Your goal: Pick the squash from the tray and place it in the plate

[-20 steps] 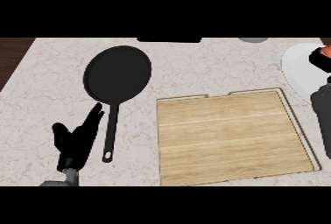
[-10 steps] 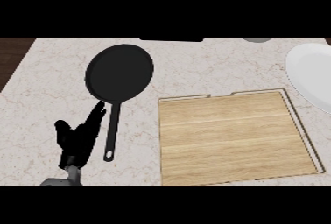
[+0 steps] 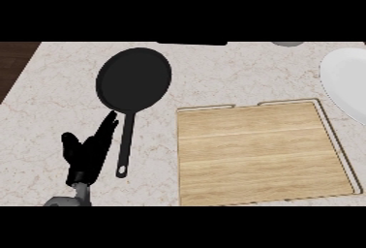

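While the left hand (image 3: 84,157) rests with fingers straight beside the pan (image 3: 132,82), no squash shows.

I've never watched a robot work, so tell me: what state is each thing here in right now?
Left robot hand: open, resting beside the pan's handle.
Frying pan: empty, flat on the counter.
Wooden tray: nothing on it.
White plate: partly out of view, visible part bare.

A black left hand (image 3: 87,155) with slender fingers joins a grey forearm.
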